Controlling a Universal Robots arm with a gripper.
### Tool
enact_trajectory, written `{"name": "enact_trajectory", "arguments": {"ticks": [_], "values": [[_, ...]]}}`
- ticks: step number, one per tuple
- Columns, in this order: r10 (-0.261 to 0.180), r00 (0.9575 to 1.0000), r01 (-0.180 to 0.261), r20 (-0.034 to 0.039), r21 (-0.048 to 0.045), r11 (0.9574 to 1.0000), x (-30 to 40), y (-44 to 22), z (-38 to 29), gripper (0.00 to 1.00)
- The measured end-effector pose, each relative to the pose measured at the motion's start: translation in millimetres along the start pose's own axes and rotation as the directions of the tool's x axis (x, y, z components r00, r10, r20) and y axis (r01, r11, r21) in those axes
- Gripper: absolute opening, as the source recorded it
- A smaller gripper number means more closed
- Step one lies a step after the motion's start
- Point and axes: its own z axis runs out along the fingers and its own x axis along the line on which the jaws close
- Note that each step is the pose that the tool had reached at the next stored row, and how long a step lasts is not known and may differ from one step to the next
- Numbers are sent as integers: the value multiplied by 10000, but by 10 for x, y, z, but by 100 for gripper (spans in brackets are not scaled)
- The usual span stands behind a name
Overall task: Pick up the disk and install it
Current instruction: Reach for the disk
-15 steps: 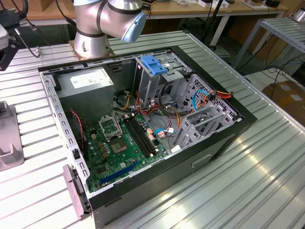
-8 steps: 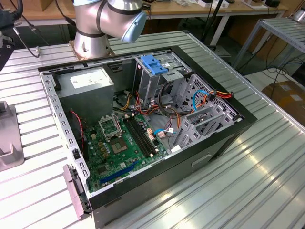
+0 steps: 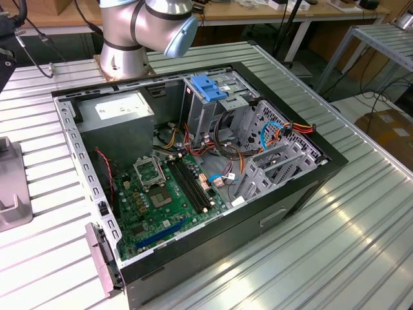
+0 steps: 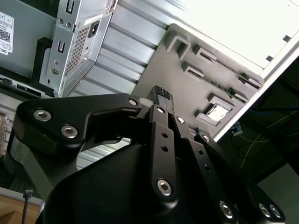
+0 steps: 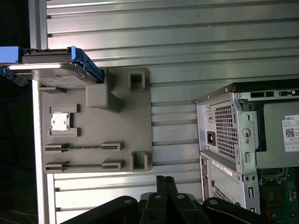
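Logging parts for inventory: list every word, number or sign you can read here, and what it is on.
Only "DELL" can be quoted with confidence.
White sticker on the power-supply box, exterior view: print too small to read.
White label, first wrist view: "DELL", with small print and a square code, too small to read.
Cropped label, second wrist view: cut off at the picture's edge, mostly unreadable.
The disk: small print on the side showing, too faint to read.

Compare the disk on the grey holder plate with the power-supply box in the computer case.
The disk sits outside the case on the grey holder plate; the power-supply box is mounted inside the computer case. The disk has bright blue side rails; the power-supply box has none, only a white sticker. The disk is flat and thin; the power-supply box is a deep block. Both have grey metal bodies.
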Motion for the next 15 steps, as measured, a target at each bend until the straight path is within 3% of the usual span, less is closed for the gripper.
{"name": "enact_trajectory", "arguments": {"ticks": [15], "values": [[0, 10000, 0, 0, 0, 10000, 85, -6, 0, 10]]}}
